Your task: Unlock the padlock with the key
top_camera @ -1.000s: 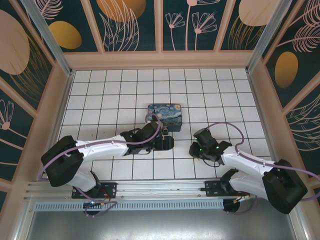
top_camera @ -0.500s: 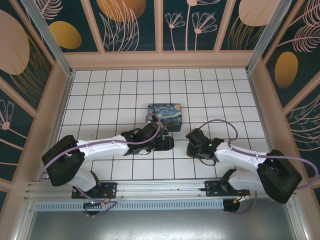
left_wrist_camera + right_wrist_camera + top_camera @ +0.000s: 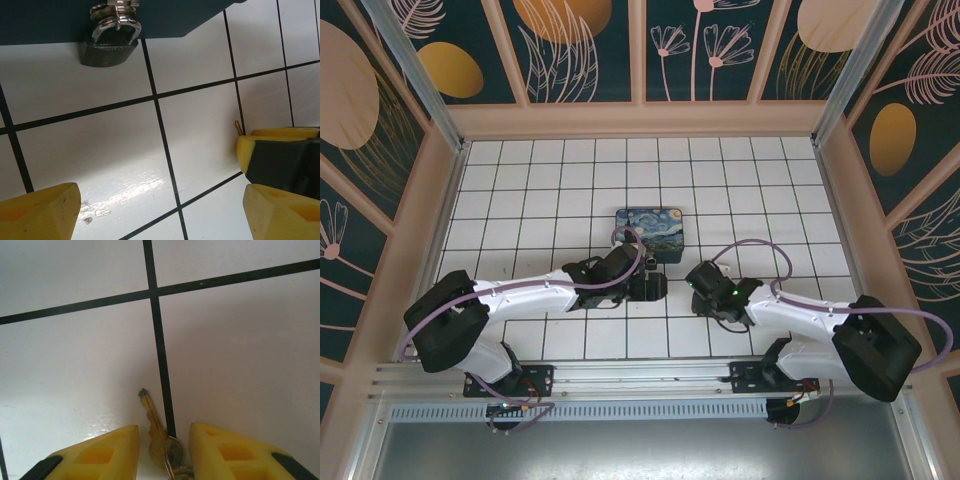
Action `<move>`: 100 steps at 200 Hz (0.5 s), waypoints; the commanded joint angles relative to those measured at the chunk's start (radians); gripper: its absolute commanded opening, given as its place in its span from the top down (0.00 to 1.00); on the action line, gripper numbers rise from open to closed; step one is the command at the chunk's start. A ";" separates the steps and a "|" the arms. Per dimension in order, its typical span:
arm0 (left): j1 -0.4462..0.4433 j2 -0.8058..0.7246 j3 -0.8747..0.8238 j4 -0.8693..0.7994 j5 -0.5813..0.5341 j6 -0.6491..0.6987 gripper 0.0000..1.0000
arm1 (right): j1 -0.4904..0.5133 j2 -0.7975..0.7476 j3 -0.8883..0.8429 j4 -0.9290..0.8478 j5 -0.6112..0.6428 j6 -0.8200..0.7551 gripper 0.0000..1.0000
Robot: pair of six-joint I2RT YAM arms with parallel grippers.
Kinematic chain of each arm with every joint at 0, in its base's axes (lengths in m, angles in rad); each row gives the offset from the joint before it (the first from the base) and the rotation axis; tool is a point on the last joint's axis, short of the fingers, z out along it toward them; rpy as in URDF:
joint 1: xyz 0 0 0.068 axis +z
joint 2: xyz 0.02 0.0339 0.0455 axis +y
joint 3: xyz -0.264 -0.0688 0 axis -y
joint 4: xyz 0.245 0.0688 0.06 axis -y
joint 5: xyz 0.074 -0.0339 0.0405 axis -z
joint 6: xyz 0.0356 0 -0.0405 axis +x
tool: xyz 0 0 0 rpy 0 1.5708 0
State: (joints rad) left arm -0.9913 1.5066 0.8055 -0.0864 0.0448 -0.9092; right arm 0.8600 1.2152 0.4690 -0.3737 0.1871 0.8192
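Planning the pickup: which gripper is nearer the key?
Right. The right gripper has its open jaws either side of the key; the left gripper stands apart, facing the padlock.

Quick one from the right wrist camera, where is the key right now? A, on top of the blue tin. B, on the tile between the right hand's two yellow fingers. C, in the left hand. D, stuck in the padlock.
B: the key lies on the white tile in the gap between the yellow fingers of the right hand, with its blade pointing away from the hand.
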 commanded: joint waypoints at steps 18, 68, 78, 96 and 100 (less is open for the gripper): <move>-0.003 -0.002 0.059 -0.043 -0.028 0.044 0.15 | 0.034 0.068 -0.004 -0.032 -0.078 0.026 0.71; -0.002 0.013 0.092 -0.038 -0.004 0.044 0.15 | 0.055 0.083 0.000 -0.049 -0.067 0.027 0.71; 0.000 0.016 0.098 -0.036 -0.002 0.047 0.15 | 0.059 0.082 0.002 -0.054 -0.069 0.026 0.69; 0.000 0.024 0.106 -0.038 -0.003 0.052 0.15 | 0.065 0.075 0.005 -0.067 -0.066 0.028 0.69; 0.000 0.026 0.108 -0.038 -0.002 0.053 0.15 | 0.066 0.074 0.005 -0.071 -0.065 0.028 0.69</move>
State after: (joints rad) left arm -0.9913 1.5116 0.8818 -0.1089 0.0422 -0.8818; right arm 0.8955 1.2537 0.4984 -0.4072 0.2329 0.8219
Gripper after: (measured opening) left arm 0.850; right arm 0.310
